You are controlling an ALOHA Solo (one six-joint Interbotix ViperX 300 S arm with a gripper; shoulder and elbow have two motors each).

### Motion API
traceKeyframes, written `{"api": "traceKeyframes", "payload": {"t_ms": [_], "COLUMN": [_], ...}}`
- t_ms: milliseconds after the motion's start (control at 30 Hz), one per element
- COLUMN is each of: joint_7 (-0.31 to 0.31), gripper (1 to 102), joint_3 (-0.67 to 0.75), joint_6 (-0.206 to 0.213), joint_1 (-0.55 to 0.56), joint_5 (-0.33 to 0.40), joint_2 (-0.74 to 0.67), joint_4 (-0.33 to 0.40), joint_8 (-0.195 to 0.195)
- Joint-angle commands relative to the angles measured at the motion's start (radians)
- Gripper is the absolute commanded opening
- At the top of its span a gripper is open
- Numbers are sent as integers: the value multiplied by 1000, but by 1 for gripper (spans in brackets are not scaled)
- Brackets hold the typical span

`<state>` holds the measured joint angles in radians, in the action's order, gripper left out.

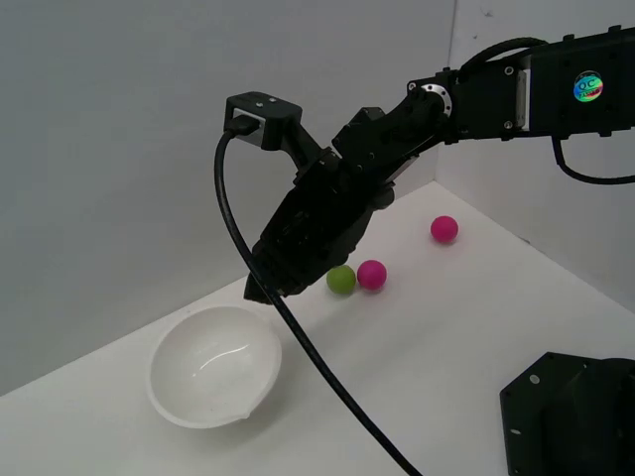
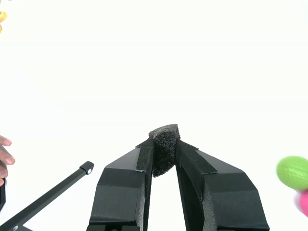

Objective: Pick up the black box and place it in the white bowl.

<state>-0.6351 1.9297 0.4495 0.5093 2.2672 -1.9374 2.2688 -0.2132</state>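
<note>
Wrist view: I am seeing the gripper (image 2: 164, 144) pinching the black box (image 2: 164, 148) between its two fingertips, w/ the foam-textured cube wedged in the narrow gap and its upper edge poking just past the tips; both fingers (image 2: 126, 185) are angling inward onto it. Bkgd here is washing out to plain white, so I cannot tell what surface is lying beneath the cube. Near the frame edge a green ball (image 2: 293, 172) is showing, w/ a sliver of a pink ball (image 2: 304, 202) touching it. Exterior view: the arm (image 1: 556, 89) is reaching in from the exterior view's right and tilting steeply down, its gripper (image 1: 260, 290) hanging just above the far rim of the white bowl (image 1: 213, 365); the cube itself is too dark against the black fingers to make out from this angle. The bowl is sitting on the white table (image 1: 437, 337) toward the exterior view's left, interior showing only glossy reflections. A black cable (image 1: 298, 337) is looping from the wrist camera mount (image 1: 260, 117) down past the bowl's right side. Beyond the gripper, the green ball (image 1: 340, 280) and the pink ball (image 1: 371, 274) are touching each other; a 2nd pink ball (image 1: 444, 229) is resting well apart, nearer the back wall. A black base block (image 1: 571, 416) is occupying the lower corner on the exterior view's right.
</note>
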Motion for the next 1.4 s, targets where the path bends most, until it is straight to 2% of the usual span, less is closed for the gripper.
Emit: {"api": "traceKeyframes", "payload": {"t_ms": [0,500,1100,1167,1200,1367], "joint_7": [14,74,81,81,81,81], "gripper": [2,2,4,11,19,71], "joint_3": [3,-120,-147,-147,-147,-156], "joint_6": [21,21,21,21,21,29], "joint_1": [25,97,115,115,115,115], "joint_5": [-40,-100,-104,-104,-103,-103], "joint_2": [2,127,153,155,155,163], "joint_4": [-34,-95,-101,-100,-100,-100], "joint_8": [2,2,2,2,2,2]}}
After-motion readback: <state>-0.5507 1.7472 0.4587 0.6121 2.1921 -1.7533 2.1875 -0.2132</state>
